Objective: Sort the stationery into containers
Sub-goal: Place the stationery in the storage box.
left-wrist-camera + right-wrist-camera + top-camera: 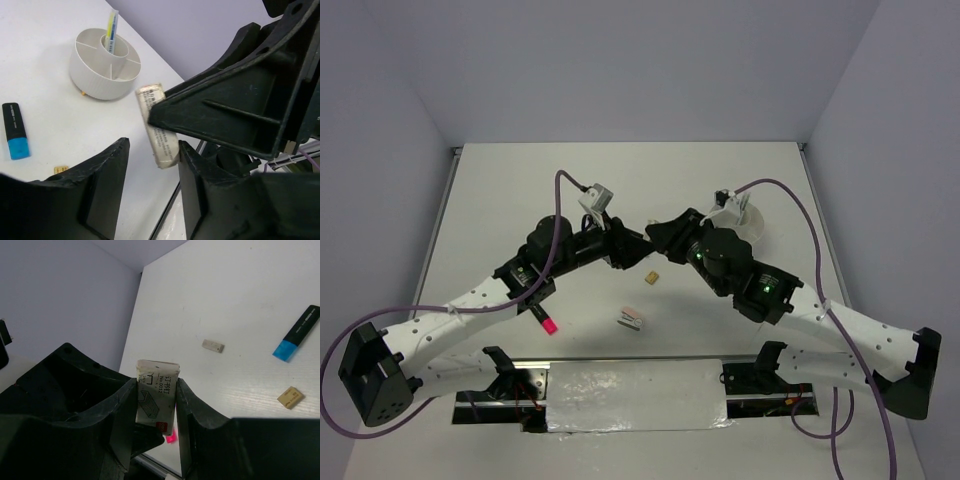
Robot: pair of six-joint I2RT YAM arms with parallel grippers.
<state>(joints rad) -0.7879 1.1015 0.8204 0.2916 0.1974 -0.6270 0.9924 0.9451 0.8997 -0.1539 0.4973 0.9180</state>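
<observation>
right hand clamps staple box, left hand half-open.

Tub stood far right on table, behind the right arm; pens upright in its middle compartment. Left wrist view: marker left of tub. Left gripper met right gripper above table centre, small box between the right's fingers. Before them lay small block, then second box; highlighter further left.
</observation>
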